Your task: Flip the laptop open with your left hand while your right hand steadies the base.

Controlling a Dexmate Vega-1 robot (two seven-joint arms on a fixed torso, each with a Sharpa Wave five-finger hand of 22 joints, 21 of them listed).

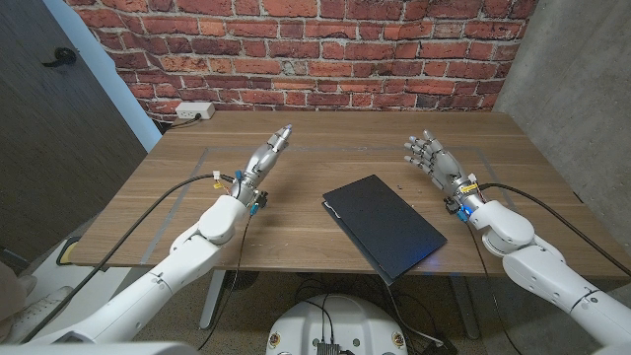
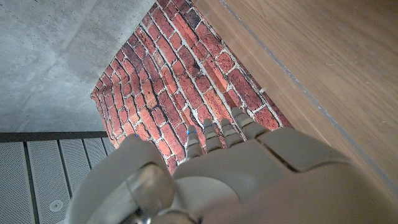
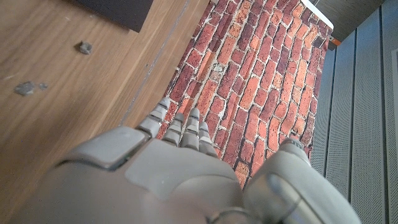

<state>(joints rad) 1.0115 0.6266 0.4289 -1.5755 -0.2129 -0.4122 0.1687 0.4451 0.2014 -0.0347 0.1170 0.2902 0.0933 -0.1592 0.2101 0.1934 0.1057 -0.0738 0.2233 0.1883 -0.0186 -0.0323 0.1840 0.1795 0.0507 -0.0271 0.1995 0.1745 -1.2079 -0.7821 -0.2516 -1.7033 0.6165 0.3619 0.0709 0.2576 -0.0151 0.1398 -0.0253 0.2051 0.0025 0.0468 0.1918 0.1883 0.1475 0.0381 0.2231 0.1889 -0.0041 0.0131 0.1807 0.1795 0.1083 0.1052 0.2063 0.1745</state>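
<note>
Left robot hand (image 1: 270, 151) and right robot hand (image 1: 430, 157) both empty, fingers spread, flanking the closed laptop (image 1: 384, 224) on the table (image 1: 296, 138); approach step, next reach in for lid and base

Black laptop (image 1: 385, 224) with blue glow at its lower right corner, brown wood-grain tabletop (image 1: 325, 138), red brick wall (image 1: 296, 49) with pale mortar, silver-grey robot hands, white arms, white power strip (image 1: 194, 111)
</note>
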